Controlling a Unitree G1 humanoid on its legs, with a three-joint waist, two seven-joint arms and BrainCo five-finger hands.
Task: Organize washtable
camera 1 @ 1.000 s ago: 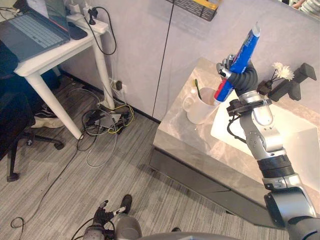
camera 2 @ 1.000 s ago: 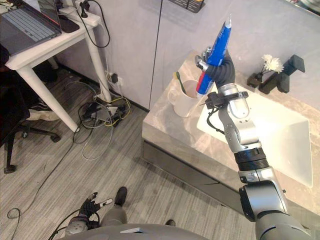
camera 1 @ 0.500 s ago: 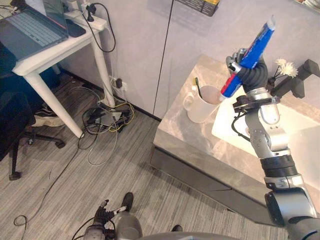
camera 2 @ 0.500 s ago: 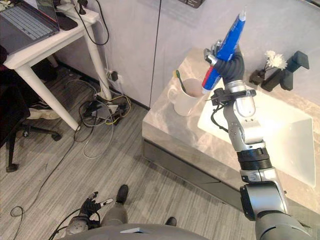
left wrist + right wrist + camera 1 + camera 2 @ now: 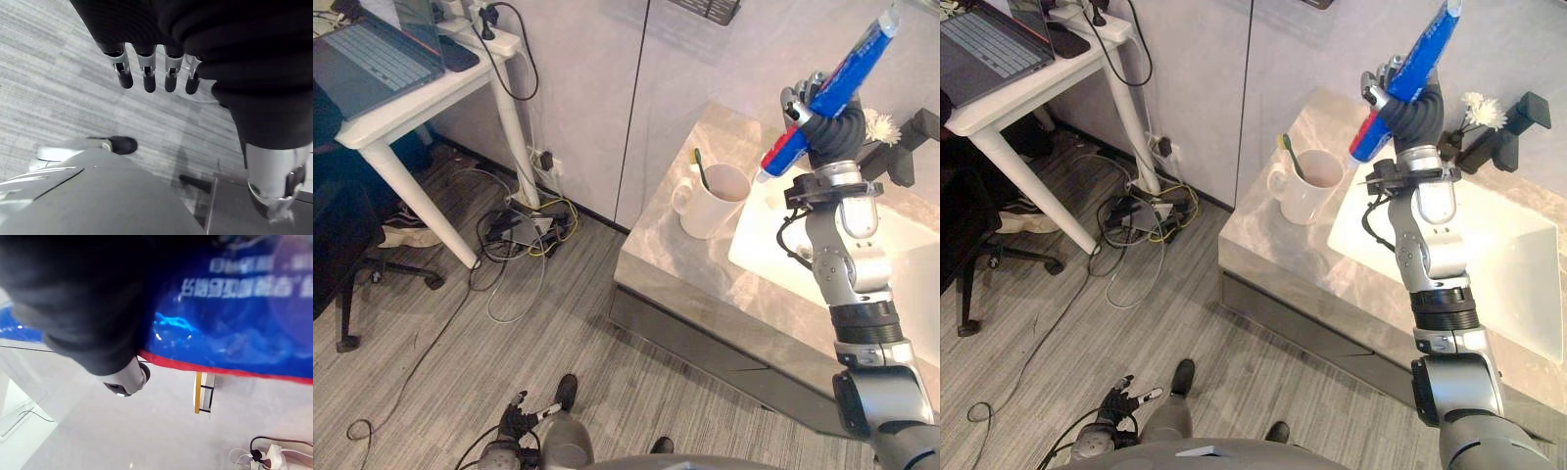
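Observation:
My right hand [image 5: 824, 116] is raised above the washtable [image 5: 695, 269], shut on a blue toothpaste tube [image 5: 829, 90] with a red lower end. The tube slants up to the right, high above the sink's [image 5: 901, 264] left edge. Its blue side with a red stripe [image 5: 230, 328] shows close up in the right wrist view. A white mug [image 5: 713, 202] with a green toothbrush [image 5: 700, 168] in it stands on the counter, left of and below the tube. My left hand [image 5: 514, 423] hangs low over the floor with fingers [image 5: 149, 73] straight.
A dark faucet [image 5: 913, 142] and white flowers [image 5: 878, 125] stand at the back of the sink. A white desk [image 5: 411, 103] with a laptop [image 5: 367, 59] stands at the left, cables [image 5: 514, 240] on the floor beside it. An office chair base [image 5: 372, 294] is at far left.
My right hand has carried the toothpaste tube up and to the right, away from the mug and toward the sink. The camera has shifted slightly.

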